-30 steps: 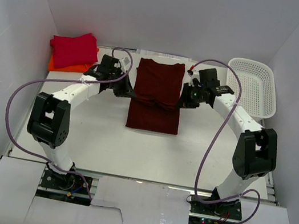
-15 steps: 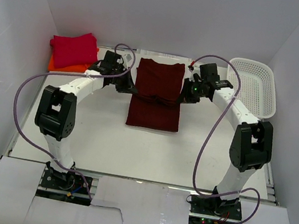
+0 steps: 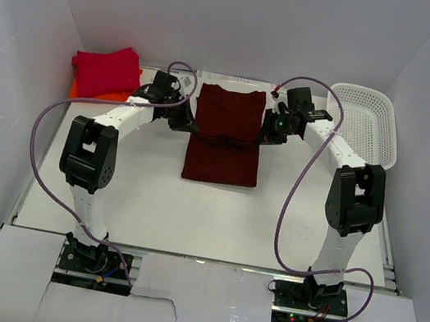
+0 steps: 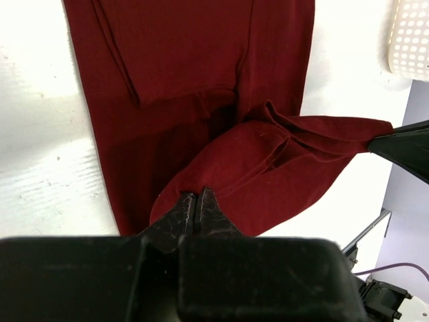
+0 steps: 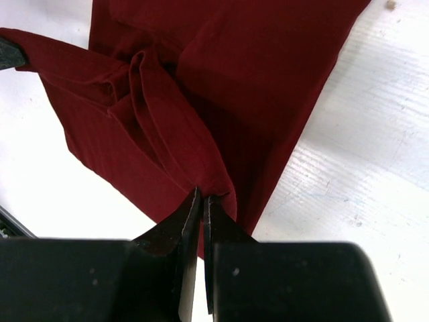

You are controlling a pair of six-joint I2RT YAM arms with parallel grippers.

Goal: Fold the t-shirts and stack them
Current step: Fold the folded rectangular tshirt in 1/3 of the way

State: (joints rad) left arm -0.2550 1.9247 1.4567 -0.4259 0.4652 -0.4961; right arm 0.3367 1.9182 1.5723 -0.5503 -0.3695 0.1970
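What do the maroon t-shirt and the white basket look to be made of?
The maroon t-shirt: soft knit cloth, probably cotton, matte; it drapes and creases, with fine ribbing. The white basket: seemingly rigid plastic, slightly glossy, moulded into a regular mesh of holes.

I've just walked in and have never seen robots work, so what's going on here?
Two robot arms are folding a dark maroon t-shirt mid-table. The left end effector and right end effector each pinch one end of a raised fold of it, stretched between them. A folded red t-shirt lies on an orange t-shirt at the far left corner; a white basket sits far right.
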